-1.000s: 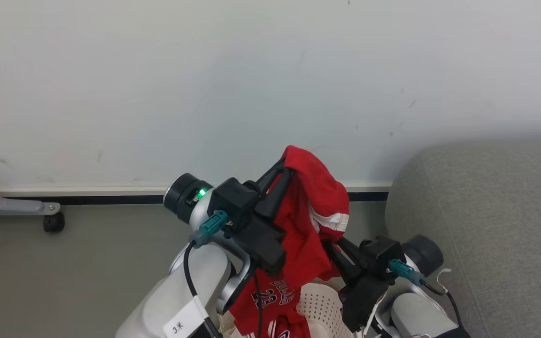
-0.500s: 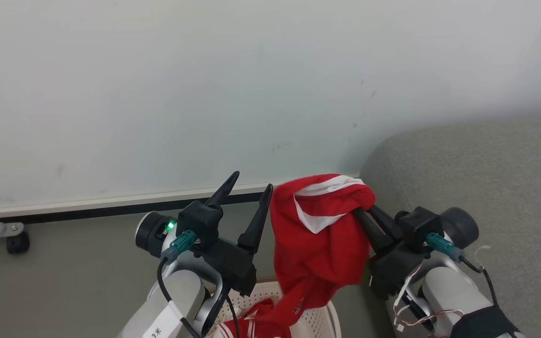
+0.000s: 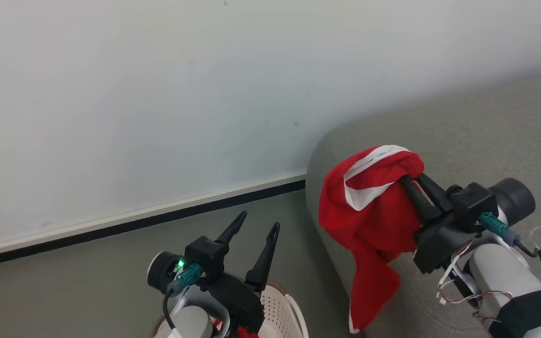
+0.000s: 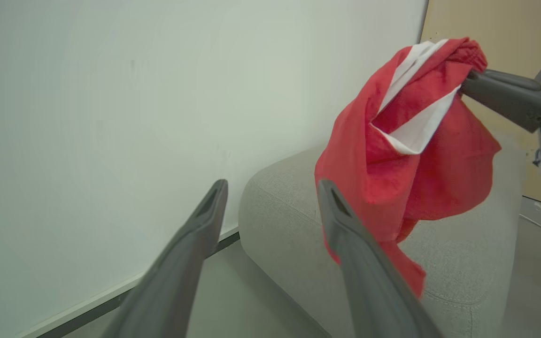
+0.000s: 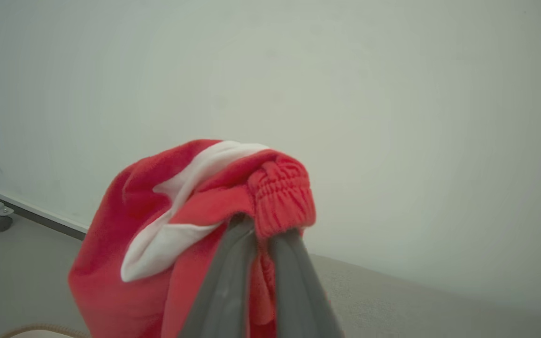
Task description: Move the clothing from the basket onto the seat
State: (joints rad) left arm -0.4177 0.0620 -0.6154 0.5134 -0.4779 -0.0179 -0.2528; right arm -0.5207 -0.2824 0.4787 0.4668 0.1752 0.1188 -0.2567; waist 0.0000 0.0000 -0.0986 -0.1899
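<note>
Nearest, at the bottom edge of the head view, the basket (image 3: 283,307) shows part of its perforated white wall and brown rim, with a scrap of red cloth (image 3: 248,334) inside it beside the left arm. The left gripper (image 3: 260,219) stands just above the basket's rim, its two dark fingers spread wide and holding nothing. Bare grey floor (image 3: 87,272) lies ahead of it and to its left.

To the right and a little farther off, the right gripper (image 3: 411,178) has its jaws pinched together on the elastic waistband of a red garment (image 3: 369,216) with a white band. The cloth hangs loose from the fingertips over the rounded left end of the sofa (image 3: 477,136), its tail trailing down past the sofa's edge. Whether it touches the upholstery cannot be told. A strip of floor separates the basket from the sofa's side.

In the left wrist view, the garment (image 4: 406,178) hangs just right of that gripper's right finger (image 4: 359,253).

Beyond, a dark skirting line (image 3: 158,217) runs along the foot of the plain white wall (image 3: 158,94), which the sofa's far end meets.
</note>
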